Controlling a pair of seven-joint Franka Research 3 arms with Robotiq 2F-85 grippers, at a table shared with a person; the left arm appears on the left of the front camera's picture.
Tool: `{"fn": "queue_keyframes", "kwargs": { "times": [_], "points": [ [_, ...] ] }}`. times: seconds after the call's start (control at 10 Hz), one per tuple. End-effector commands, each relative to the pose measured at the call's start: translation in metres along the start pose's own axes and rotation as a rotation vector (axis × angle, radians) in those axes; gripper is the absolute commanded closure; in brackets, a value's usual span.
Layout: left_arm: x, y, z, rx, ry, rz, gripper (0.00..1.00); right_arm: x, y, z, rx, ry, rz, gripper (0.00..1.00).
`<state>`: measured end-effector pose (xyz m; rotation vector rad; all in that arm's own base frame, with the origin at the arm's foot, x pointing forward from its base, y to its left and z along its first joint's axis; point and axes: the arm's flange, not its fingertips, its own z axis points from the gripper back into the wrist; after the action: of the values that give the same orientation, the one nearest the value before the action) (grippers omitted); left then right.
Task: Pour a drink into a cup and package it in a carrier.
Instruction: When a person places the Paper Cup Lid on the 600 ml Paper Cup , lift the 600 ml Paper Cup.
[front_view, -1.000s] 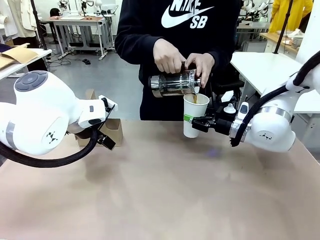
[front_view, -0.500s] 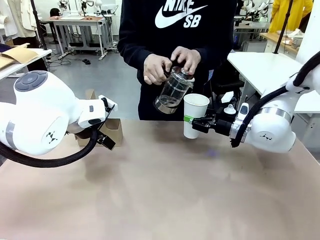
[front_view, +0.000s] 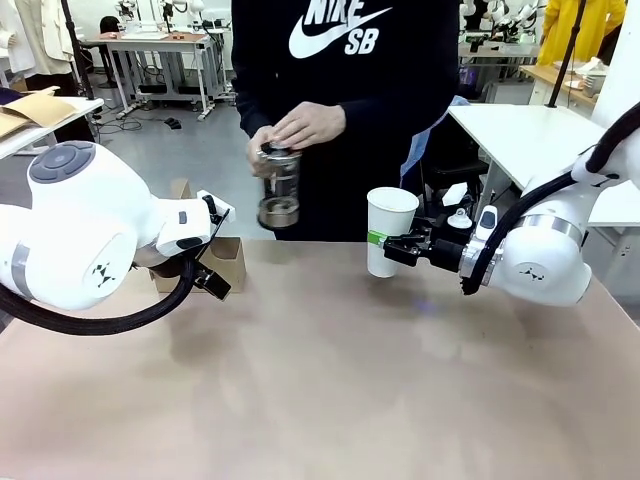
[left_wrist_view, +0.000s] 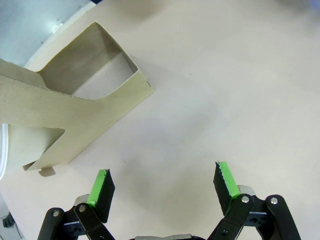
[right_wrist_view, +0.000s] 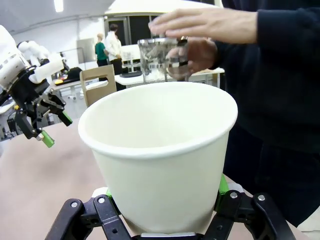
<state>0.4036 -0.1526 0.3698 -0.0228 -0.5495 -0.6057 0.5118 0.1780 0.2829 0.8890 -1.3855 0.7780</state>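
1. Our right claw (front_view: 384, 244) is clenched around the cup (front_view: 391, 215), at the counter's (front_view: 330, 380) far edge.
2. Our left claw (left_wrist_view: 163, 184) hangs released near the carrier (left_wrist_view: 80, 112).
3. We judge a jerky carry or hard squeeze could slop the cup's contents.

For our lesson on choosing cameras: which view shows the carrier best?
Left wrist view: the carrier is near, with an open slot and handle panel plain. In the front view the left arm hides most of it. The right wrist view shows it small, far off.
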Motion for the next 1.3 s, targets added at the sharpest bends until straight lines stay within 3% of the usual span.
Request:
{"fn": "queue_keyframes", "kwargs": {
  "times": [0.0, 1.2],
  "points": [
    [-0.0002, 0.0004, 0.0005, -0.002, -0.001, 0.002, 0.0, 0.0074, 0.0025, -0.0004, 0.0, -0.01, 0.009, 0.23],
    [-0.0002, 0.0004, 0.0005, -0.002, -0.001, 0.002, 0.0, 0.0074, 0.0025, -0.0004, 0.0, -0.01, 0.009, 0.23]
  ]
}}
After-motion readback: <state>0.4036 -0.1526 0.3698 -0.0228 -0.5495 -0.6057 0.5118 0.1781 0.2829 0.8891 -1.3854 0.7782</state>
